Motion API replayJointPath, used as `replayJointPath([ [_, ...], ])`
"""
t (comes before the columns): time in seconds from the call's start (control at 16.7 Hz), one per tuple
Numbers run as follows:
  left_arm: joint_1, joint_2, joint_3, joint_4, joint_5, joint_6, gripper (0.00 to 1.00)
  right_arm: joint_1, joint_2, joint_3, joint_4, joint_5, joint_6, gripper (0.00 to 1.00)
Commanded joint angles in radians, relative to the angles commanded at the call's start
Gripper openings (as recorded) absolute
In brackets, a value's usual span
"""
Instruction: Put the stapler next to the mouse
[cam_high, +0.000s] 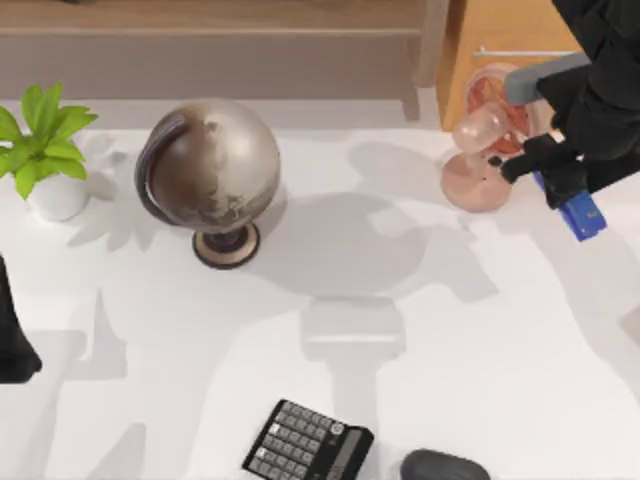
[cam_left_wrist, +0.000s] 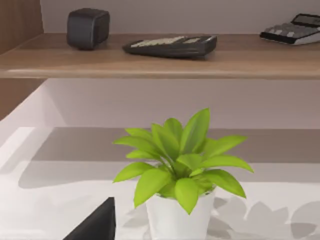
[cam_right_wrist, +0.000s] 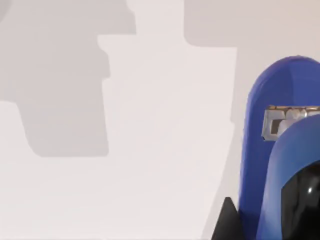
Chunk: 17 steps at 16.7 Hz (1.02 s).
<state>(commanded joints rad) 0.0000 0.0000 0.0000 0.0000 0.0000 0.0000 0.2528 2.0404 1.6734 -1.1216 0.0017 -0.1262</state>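
The bright blue stapler (cam_high: 582, 216) is at the table's far right, with my right gripper (cam_high: 562, 186) shut on its upper end. In the right wrist view the stapler (cam_right_wrist: 272, 150) stands large and close over the white tabletop, a black finger (cam_right_wrist: 300, 205) pressed against it. The dark rounded mouse (cam_high: 445, 467) lies at the front edge, right of centre, far from the stapler. My left arm (cam_high: 12, 340) is parked at the left edge of the table.
A black calculator (cam_high: 308, 442) lies just left of the mouse. A globe (cam_high: 212, 175) stands left of centre, a potted plant (cam_high: 45, 150) at back left, and a pink translucent object (cam_high: 485, 150) beside the right gripper. A wooden shelf (cam_left_wrist: 160, 60) runs along the back.
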Motion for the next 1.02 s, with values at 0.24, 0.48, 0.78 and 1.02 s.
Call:
replayJointPath([
  [0.24, 0.000, 0.000, 0.000, 0.000, 0.000, 0.000, 1.00, 0.153, -0.009, -0.054, 0.028, -0.012, 0.310, 0.00],
  [0.48, 0.000, 0.000, 0.000, 0.000, 0.000, 0.000, 1.00, 0.267, -0.005, -0.115, 0.072, -0.025, 0.563, 0.00],
  [0.78, 0.000, 0.000, 0.000, 0.000, 0.000, 0.000, 1.00, 0.336, 0.008, -0.159, 0.106, -0.034, 0.726, 0.00],
  [1.02, 0.000, 0.000, 0.000, 0.000, 0.000, 0.000, 1.00, 0.338, 0.009, -0.160, 0.107, -0.034, 0.730, 0.00],
])
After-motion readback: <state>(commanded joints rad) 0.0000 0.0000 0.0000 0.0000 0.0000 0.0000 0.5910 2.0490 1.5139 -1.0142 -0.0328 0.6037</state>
